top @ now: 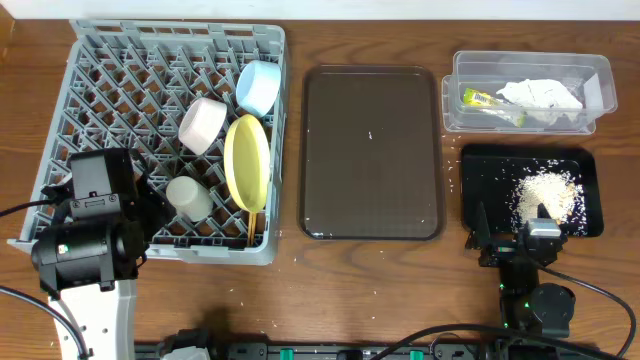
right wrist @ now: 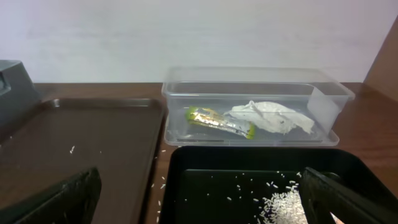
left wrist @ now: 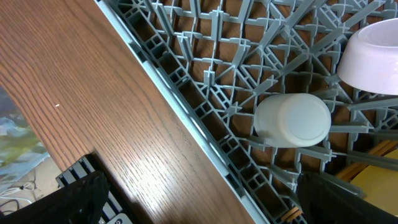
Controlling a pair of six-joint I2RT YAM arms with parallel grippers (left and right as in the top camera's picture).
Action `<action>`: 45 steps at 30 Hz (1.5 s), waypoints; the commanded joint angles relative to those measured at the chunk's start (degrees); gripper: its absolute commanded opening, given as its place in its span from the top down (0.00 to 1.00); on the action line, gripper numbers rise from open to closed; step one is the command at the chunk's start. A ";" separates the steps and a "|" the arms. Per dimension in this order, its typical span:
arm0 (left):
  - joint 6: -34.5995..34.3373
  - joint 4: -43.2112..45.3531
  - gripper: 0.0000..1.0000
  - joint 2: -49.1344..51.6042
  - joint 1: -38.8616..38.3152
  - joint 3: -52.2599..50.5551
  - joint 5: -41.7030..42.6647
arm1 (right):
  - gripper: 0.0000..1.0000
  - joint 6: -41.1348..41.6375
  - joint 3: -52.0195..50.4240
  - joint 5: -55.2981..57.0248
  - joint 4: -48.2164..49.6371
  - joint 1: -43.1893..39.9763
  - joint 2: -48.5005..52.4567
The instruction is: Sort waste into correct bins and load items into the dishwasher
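Toward the left edge of the bench, the grey dish rack (top: 110,60) is seen loaded: light blue bowl (top: 259,87), pinkish-white bowl (top: 202,124), pale yellow plate (top: 247,160) stood on edge, cream cup (left wrist: 292,120) set among the pegs, and chopsticks (top: 251,228) just showing below the plate. This crockery is judged hard, smooth and slippery, light but easily chipped; the cup would best be taken across its wall, the plate by its upper rim.

Over at the far right corner, the clear tub (top: 600,75) holds the napkin (top: 543,95) and the wrapper (top: 482,99). Both are judged soft and nearly weightless, to be pinched at a fold. Nearer, in the black tray (top: 480,165), the crumbs (top: 545,195) are heaped: loose grains, not to be pinched cleanly, with a few scattered on the bench.

The right claw (top: 512,215) is seen at that tray's near edge, spread fully wide, nothing held. The left claw (left wrist: 205,199) is hung over the rack's near left corner, fingers well apart and empty, the cup just ahead
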 commanded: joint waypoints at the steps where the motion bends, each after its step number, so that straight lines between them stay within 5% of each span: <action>1: 0.33 -1.16 0.02 -0.55 0.26 0.74 -0.92 | 0.01 -1.22 -0.11 -0.48 -0.26 0.63 -0.46; 16: -0.28 0.61 0.02 -13.60 -1.20 -6.69 -0.50 | 0.01 -1.22 -0.11 -0.48 -0.26 0.63 -0.46; 28: 2.93 19.65 0.02 -32.26 -3.45 -27.85 -0.92 | 0.01 -1.22 -0.11 -0.48 -0.26 0.63 -0.44; 45: 7.67 35.04 0.02 -55.25 -5.55 -48.24 -0.92 | 0.01 -1.22 -0.11 -0.48 -0.26 0.63 -0.44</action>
